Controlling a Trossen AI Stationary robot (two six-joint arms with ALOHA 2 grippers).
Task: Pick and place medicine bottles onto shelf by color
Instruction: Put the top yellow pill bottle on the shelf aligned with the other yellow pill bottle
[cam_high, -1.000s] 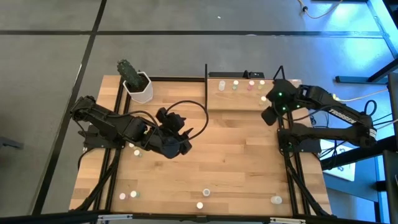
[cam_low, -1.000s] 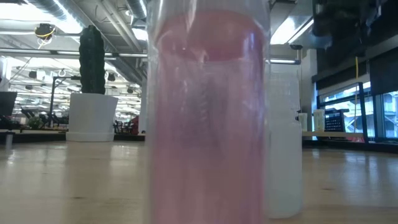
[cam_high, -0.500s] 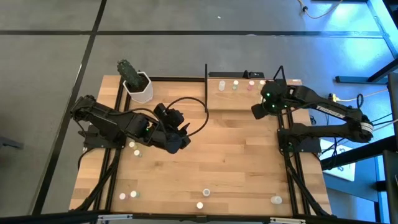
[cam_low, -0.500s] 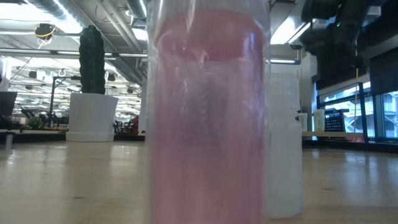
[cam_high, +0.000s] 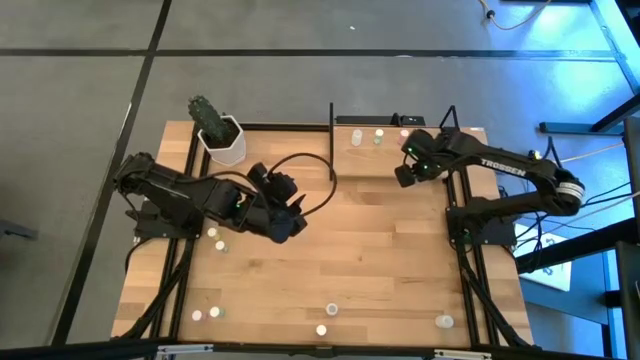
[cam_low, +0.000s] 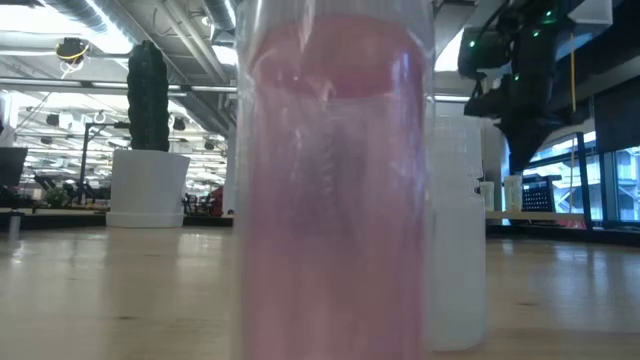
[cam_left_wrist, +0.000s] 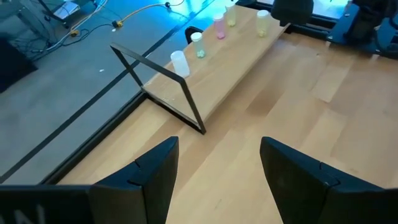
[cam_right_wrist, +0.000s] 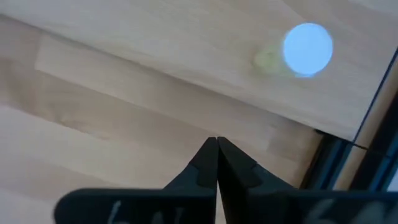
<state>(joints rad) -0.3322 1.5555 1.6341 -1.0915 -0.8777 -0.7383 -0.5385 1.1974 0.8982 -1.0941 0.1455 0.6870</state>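
The shelf (cam_high: 400, 150), a light-wood board in a thin black frame, stands at the table's far edge. On it several medicine bottles stand in a row: white (cam_left_wrist: 179, 62), green (cam_left_wrist: 198, 45), pink (cam_left_wrist: 219, 25) and yellowish (cam_left_wrist: 231, 15). My right gripper (cam_high: 403, 177) hangs shut over the shelf's near edge with nothing between its fingers (cam_right_wrist: 216, 152). A yellowish bottle (cam_right_wrist: 306, 50) stands on the board just beyond it. My left gripper (cam_left_wrist: 217, 180) hovers open over the table's middle left (cam_high: 288, 222), empty. More bottles stand loose on the table, such as one pair (cam_high: 217, 238).
A white pot with a cactus (cam_high: 222, 138) stands at the far left corner. Loose bottles stand near the front edge (cam_high: 331, 310) (cam_high: 443, 321) (cam_high: 206, 313). A pink bottle (cam_low: 335, 190) fills the low view, with a white one (cam_low: 458, 230) behind it. Bare wood lies between the arms.
My right gripper has moved toward the table's left along the shelf's near edge and come down, tipping to point more steeply downward. In the low view it has sunk into the picture at the upper right.
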